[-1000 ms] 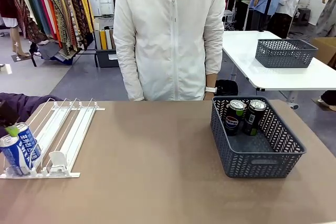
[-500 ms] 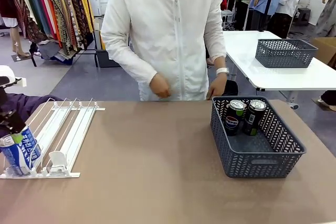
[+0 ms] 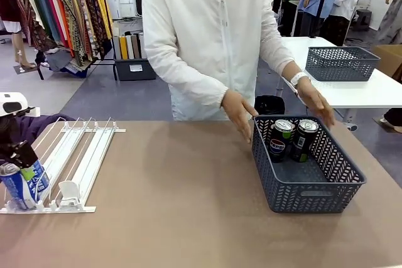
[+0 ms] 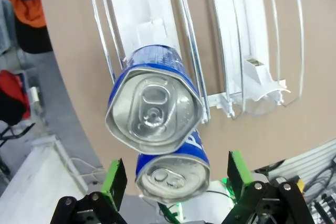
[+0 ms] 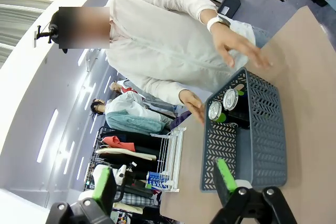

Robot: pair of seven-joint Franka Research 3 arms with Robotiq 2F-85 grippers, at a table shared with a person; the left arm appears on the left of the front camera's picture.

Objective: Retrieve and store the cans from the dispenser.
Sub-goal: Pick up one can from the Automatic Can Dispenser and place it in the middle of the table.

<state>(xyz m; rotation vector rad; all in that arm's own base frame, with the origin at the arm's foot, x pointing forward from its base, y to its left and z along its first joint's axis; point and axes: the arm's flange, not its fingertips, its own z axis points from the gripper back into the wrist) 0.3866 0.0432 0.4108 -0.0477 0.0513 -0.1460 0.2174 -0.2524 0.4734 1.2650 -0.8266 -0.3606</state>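
two blue cans (image 3: 17,187), two black cans (image 3: 281,140) (basketed)

2 blue cans (image 4: 154,109) gleam with brushed-metal tops in the dispenser (image 4: 239,30), glossy white plastic and wire, matt brown table (image 4: 320,51) under the dispenser.

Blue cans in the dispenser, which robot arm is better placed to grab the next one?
Left. The left hand, open, hangs above the blue cans at the dispenser's near end, pads either side of one. The right hand sits over on the basket's side, far from them.
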